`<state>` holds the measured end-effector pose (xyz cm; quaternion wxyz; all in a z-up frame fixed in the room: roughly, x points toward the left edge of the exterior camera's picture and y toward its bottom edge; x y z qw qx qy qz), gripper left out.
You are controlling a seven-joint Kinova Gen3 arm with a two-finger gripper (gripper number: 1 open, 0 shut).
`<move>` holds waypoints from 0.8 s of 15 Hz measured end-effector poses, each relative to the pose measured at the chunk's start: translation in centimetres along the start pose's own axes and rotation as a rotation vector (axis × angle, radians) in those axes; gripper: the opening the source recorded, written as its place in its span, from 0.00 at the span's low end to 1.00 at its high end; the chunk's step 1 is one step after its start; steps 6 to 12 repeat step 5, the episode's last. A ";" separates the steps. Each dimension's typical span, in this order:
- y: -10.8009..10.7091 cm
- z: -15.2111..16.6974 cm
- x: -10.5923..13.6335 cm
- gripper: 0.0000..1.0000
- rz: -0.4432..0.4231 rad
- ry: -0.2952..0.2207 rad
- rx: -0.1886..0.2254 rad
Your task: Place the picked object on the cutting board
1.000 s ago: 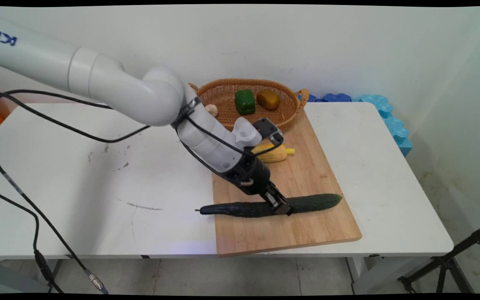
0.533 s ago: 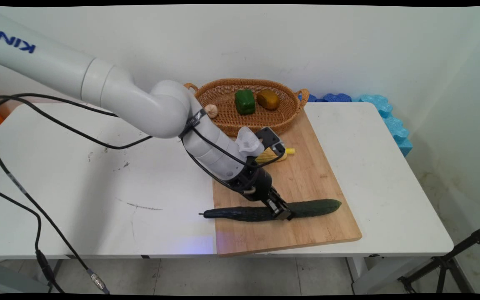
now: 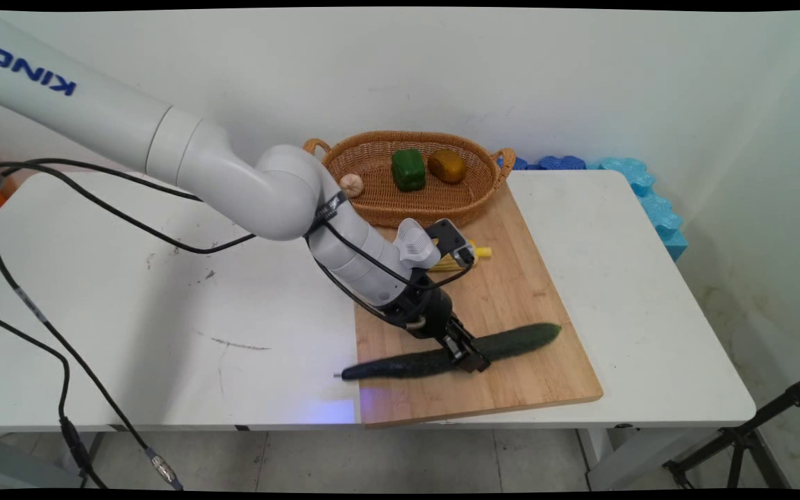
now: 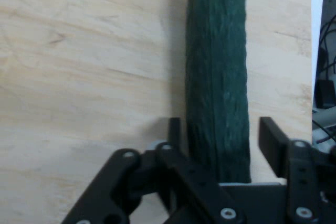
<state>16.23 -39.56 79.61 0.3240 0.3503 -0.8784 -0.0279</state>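
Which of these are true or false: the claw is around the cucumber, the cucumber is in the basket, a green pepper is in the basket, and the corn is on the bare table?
1. The gripper straddles the cucumber. True; one finger shows a gap beside it.
2. The cucumber lies in the basket. False: it lies on the wooden board, its stem end past the board's left edge.
3. A green pepper sits in the basket. True.
4. The corn lies on the bare table. False: it is on the board.

Bright, even light (hand view soft).
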 end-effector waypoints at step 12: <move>-0.2 -0.1 -0.2 1.00 0.014 0.001 0.011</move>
